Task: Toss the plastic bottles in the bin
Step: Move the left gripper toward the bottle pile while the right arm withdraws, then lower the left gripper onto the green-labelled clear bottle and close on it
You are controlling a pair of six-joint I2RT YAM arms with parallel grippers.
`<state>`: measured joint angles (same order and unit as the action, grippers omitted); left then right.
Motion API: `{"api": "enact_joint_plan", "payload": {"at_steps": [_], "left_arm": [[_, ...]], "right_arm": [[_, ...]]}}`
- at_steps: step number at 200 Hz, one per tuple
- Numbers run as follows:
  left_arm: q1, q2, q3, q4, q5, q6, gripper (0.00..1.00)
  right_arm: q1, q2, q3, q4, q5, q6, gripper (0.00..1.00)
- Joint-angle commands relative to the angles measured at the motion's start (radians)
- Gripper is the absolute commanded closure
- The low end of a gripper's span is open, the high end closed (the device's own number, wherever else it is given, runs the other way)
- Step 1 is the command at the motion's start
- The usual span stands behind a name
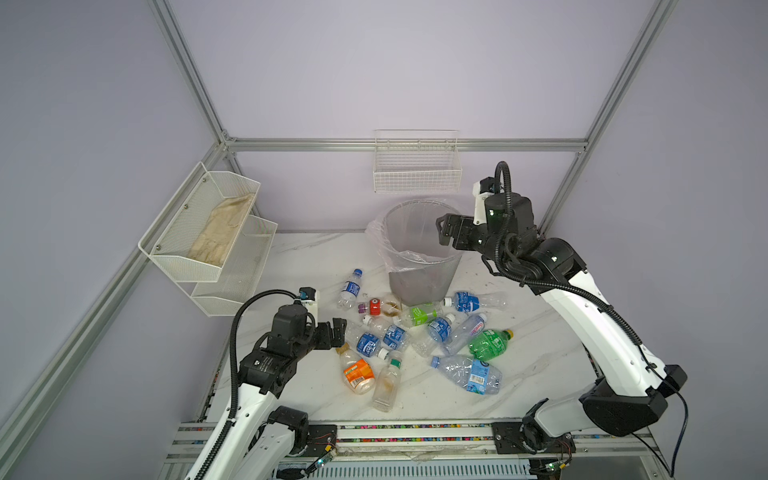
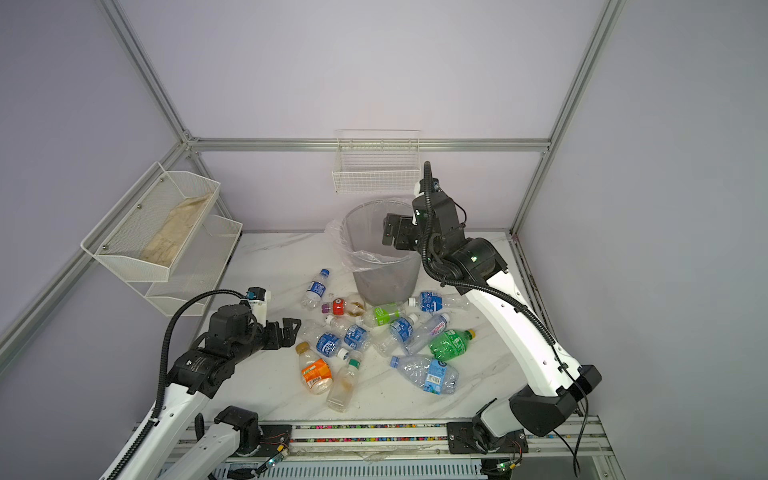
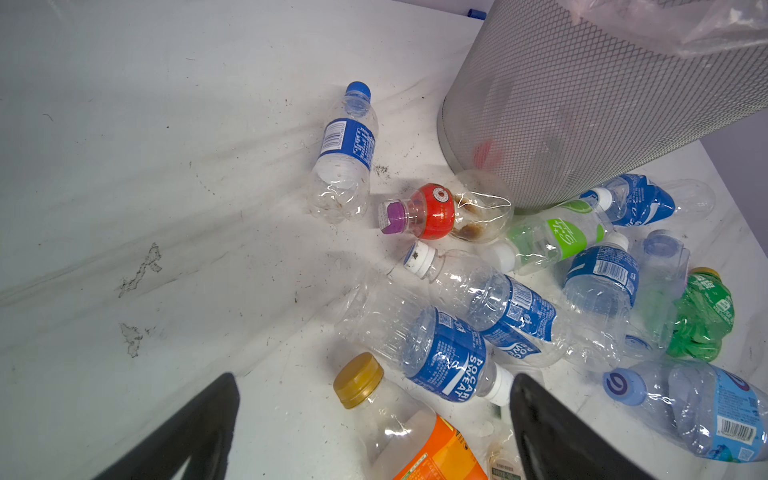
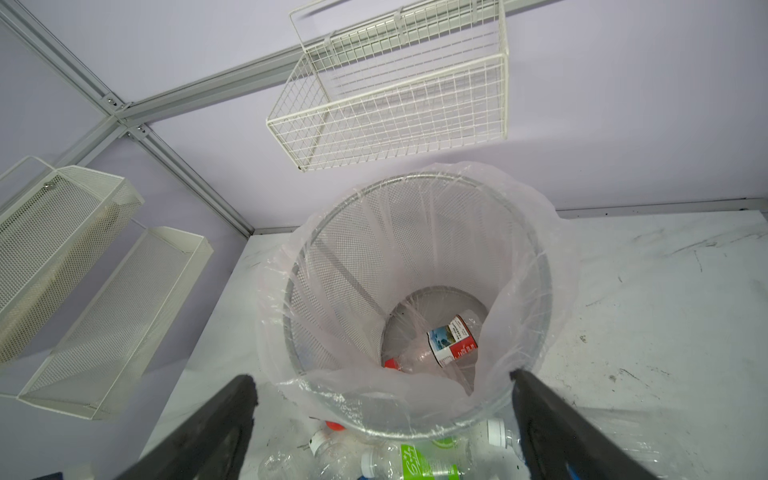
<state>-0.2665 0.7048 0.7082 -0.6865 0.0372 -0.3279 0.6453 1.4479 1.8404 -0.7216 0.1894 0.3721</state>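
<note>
Several plastic bottles (image 1: 415, 332) lie scattered on the white marble table in front of the bin (image 1: 424, 278), a grey mesh basket with a clear liner. Among them are an orange-labelled bottle (image 1: 357, 372), a crumpled green one (image 1: 490, 343) and blue-labelled ones (image 3: 449, 361). My left gripper (image 1: 338, 328) hovers open and empty at the pile's left edge, with the orange-labelled bottle's gold cap (image 3: 358, 379) between its fingers in the left wrist view. My right gripper (image 1: 442, 230) hangs open and empty above the bin's near right rim. Inside the bin (image 4: 353, 249) lies a red-labelled bottle (image 4: 451, 338).
A white wire basket (image 1: 417, 166) hangs on the back wall above the bin. Two white mesh shelves (image 1: 203, 224) stick out from the left wall, the upper one holding a beige cloth. Aluminium frame posts (image 1: 561, 195) stand at the back corners.
</note>
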Motion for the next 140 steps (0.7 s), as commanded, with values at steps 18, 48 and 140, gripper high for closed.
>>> {"api": "enact_joint_plan", "payload": {"at_steps": [18,48,140], "left_arm": [[-0.143,-0.003,0.04,-0.015,-0.014,-0.066,0.0],[-0.281,0.024,0.081,-0.034,-0.069,-0.132,0.01],[-0.802,0.264,0.137,-0.043,-0.394,-0.339,0.05]], "right_arm": [[0.001,-0.113,-0.111,0.03,-0.042,0.038,0.02],[0.0,-0.204,-0.217,0.077,-0.057,0.066,0.03],[0.001,-0.301,-0.348,0.051,-0.1,0.092,0.02]]}}
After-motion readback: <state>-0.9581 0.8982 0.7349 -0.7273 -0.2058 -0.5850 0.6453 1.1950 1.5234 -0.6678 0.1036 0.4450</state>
